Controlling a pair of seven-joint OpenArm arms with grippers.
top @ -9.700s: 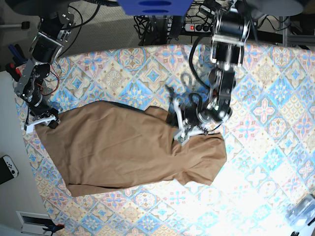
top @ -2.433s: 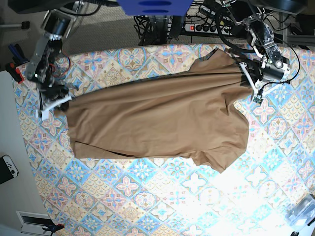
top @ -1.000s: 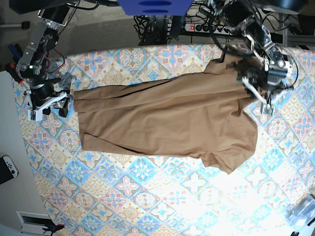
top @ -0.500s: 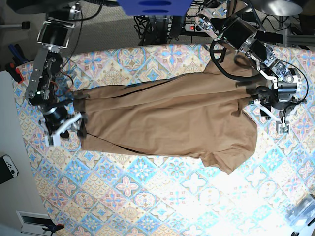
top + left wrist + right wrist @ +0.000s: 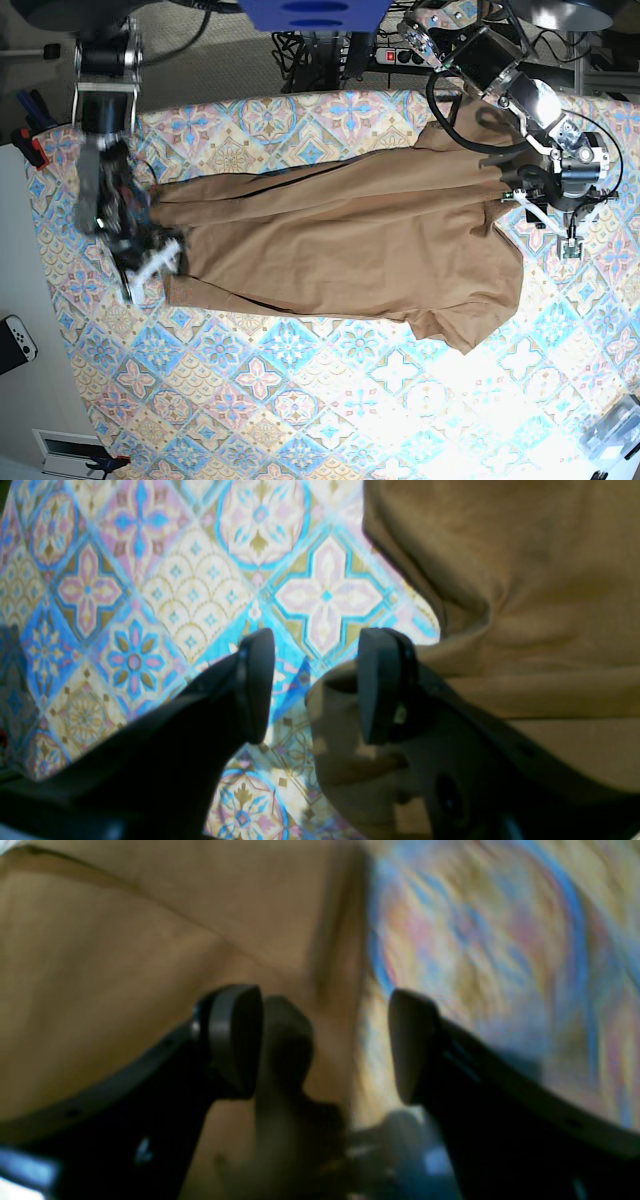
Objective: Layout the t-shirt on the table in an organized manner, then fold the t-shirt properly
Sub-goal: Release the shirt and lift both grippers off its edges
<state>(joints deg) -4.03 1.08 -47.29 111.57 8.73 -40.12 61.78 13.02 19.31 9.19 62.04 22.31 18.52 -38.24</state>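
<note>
Covering: the table is lying under the t-shirt, which is spreading across its middle.
Left gripper: hanging spread, empty, over the shirt's edge.
Right gripper: hanging spread, empty, straddling the opposite edge; blurred.
Surroundings: power strip and cables are sitting behind the table; white controller is lying beside it.

Plain tan-brown t-shirt; pastel blue-pink-cream floral diamond table.

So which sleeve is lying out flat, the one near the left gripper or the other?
The other: the lower sleeve in the base view lies spread flat. The sleeve by the left gripper is bunched and creased.
</note>
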